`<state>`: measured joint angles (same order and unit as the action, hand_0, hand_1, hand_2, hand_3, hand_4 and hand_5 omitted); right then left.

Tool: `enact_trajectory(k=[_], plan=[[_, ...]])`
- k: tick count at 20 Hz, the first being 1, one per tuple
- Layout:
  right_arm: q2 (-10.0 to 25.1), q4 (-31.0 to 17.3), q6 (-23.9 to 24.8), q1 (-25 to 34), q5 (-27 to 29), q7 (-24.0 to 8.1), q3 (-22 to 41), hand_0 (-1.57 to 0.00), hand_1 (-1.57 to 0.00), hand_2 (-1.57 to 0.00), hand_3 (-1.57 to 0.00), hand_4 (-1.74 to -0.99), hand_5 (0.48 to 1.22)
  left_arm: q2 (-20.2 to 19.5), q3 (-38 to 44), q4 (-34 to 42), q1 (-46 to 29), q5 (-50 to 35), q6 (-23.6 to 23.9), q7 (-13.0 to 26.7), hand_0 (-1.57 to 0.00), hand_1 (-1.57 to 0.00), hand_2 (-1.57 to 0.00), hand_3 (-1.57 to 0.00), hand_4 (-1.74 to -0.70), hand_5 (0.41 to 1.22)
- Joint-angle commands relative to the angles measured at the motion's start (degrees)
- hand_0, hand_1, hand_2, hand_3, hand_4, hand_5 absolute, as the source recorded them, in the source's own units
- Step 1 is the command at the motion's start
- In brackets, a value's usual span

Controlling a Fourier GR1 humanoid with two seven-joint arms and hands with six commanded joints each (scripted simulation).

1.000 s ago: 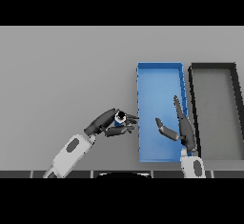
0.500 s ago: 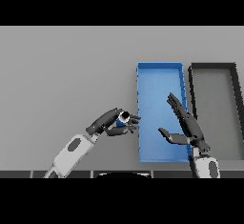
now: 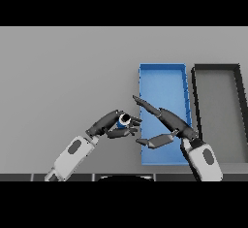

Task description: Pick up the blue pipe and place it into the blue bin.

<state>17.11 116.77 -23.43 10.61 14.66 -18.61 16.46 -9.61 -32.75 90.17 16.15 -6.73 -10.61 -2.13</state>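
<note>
Table (image 3: 58, 67) grey; left hand (image 3: 110, 124) grips blue pipe (image 3: 123, 121); right hand (image 3: 164, 125) spread over blue bin (image 3: 162, 72).

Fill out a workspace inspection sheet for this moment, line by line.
Surface: grey table, bare on its left part.
Job's things: small blue pipe held in the left hand, left of the blue rectangular bin; not yet in it.
Clutter: black rectangular bin beside the blue bin.
Hands: left curled round the pipe; right hand open, fingers straight, over the blue bin.
Cables: nothing seen.
Surroundings: nothing seen.
</note>
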Motion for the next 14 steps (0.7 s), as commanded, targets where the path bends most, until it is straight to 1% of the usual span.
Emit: enact_trajectory(k=[1, 3, 4, 5, 6, 7, 8, 10, 11, 12, 13, 14], plan=[[-0.4, 0.1, -0.6, 0.8, 0.8, -0.6, 0.9, 0.0, 0.0, 0.0, 0.0, -1.276, 0.527, 0.1, -0.1, -0.1, 0.0, 0.4, 0.2, -0.4, -1.57, -1.57, -1.57, -1.49, -1.74, 1.221], [-1.8, -2.2, -1.3, 4.2, 0.0, -2.3, 2.5, 0.0, 0.0, 0.0, 0.0, -1.241, 0.53, 0.2, 0.0, -0.2, 0.2, -0.2, -0.6, -0.5, -1.57, -1.57, -1.57, -1.5, -1.74, 1.221], [-2.4, -2.5, -1.7, 4.7, 0.1, -2.6, 3.4, 0.0, 0.0, 0.0, 0.0, -1.232, 0.531, -0.2, 0.0, -0.4, -0.4, -0.3, -1.3, -2.0, -1.57, -1.57, -1.57, -1.52, -1.74, 1.221], [-3.6, -4.1, -1.6, 6.9, -0.3, -3.3, 3.9, 0.0, 0.0, 0.0, 0.0, -1.23, 0.532, -0.3, 0.1, -0.1, -0.5, -0.8, -1.7, -2.1, -1.57, -1.57, -1.57, -1.53, -1.74, 1.221], [-3.9, -4.5, -2.0, 8.2, 0.0, -3.7, 4.2, 0.0, 0.0, 0.0, 0.0, -1.227, 0.532, 0.3, 0.1, 0.0, 0.0, -1.2, -1.6, -1.1, -1.57, -1.57, -1.57, -1.53, -1.74, 1.221], [-4.9, -5.5, -2.2, 9.1, -0.7, -3.6, 5.0, 0.0, 0.0, 0.0, 0.0, -1.225, 0.529, 0.5, -0.2, -0.7, -0.2, -0.5, -1.4, -0.9, -1.57, -1.57, -1.57, -1.54, -1.74, 1.221], [-6.0, -6.8, -1.9, 10.7, -1.4, -4.2, 5.4, 0.0, 0.0, 0.0, 0.0, -1.222, 0.519, 0.0, -0.3, -0.3, -0.6, -0.1, -1.6, -1.1, -1.57, -1.57, -1.57, -1.54, -1.74, 1.221], [-7.0, -9.0, -2.3, 13.3, -0.5, -4.8, 5.1, 0.0, 0.0, 0.0, 0.0, -1.218, 0.508, -0.5, -0.7, -0.1, -0.3, 1.6, -1.3, -1.4, -1.57, -1.57, -1.57, -1.54, -1.74, 1.221], [-7.6, -9.8, -2.8, 14.2, -0.2, -4.2, 5.2, 0.0, -0.01, -0.03, 0.0, -1.222, 0.506, -1.2, 0.1, 0.5, -0.9, 0.3, -2.0, -1.8, -1.57, -1.57, -1.57, -1.54, -1.74, 1.221], [-8.1, -10.6, -3.1, 16.1, 0.5, -5.1, 5.2, -0.05, -0.08, -0.1, -0.05, -1.245, 0.506, -0.9, 0.5, -0.2, -0.4, -0.7, -2.6, -1.1, -1.57, -1.57, -1.57, -1.48, -1.74, 1.221], [-8.6, -11.6, -3.5, 17.2, 0.4, -5.7, 5.5, -0.18, -0.22, -0.24, -0.16, -1.294, 0.509, -1.0, -0.1, -0.8, 0.2, 1.6, -1.9, -1.4, -1.39, -1.33, -1.32, -1.29, -1.74, 1.221], [-8.9, -12.8, -4.2, 18.2, 0.7, -6.0, 5.5, -0.35, -0.38, -0.38, -0.3, -1.335, 0.507, -1.8, -1.2, -0.9, 1.5, 3.7, -2.1, 2.8, -1.18, -1.08, -1.06, -1.03, -1.68, 1.221]])
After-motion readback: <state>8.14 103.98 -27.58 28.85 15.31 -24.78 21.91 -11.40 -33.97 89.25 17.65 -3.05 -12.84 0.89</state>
